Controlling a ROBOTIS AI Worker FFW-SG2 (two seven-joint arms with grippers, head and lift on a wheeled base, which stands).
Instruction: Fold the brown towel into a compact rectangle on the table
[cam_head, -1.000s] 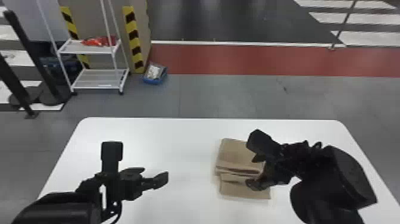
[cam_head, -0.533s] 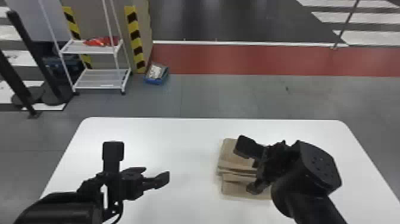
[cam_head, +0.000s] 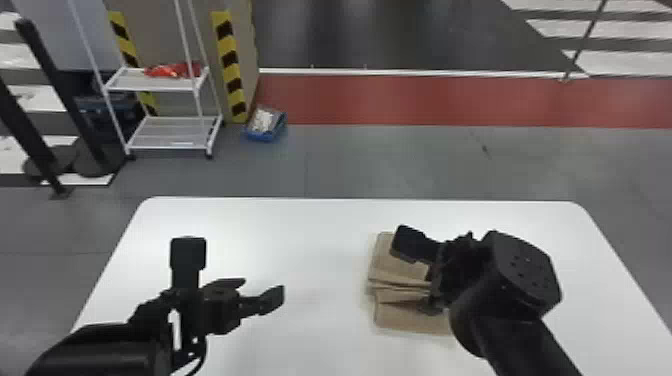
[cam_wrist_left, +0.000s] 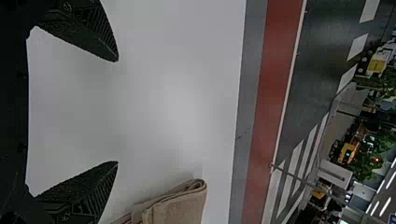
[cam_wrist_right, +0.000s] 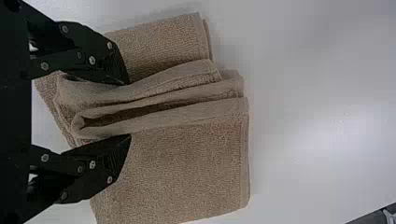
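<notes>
Two black fingers of the right gripper (cam_wrist_right: 129, 109) are standing apart, straddling the raised pleats (cam_wrist_right: 187, 109) of the brown towel (cam_wrist_right: 187, 168); whether they are pressing on the cloth, the wrist view is not making certain. Over the last second, the right arm (cam_head: 520, 320) has been coming down over the towel, which is lying partly folded on the right side of the white table (cam_head: 300, 235). That shift is probably setting up a pinch to tidy the bunched middle. The left gripper (cam_head: 230, 276) is waiting unclenched over the table's left side.
</notes>
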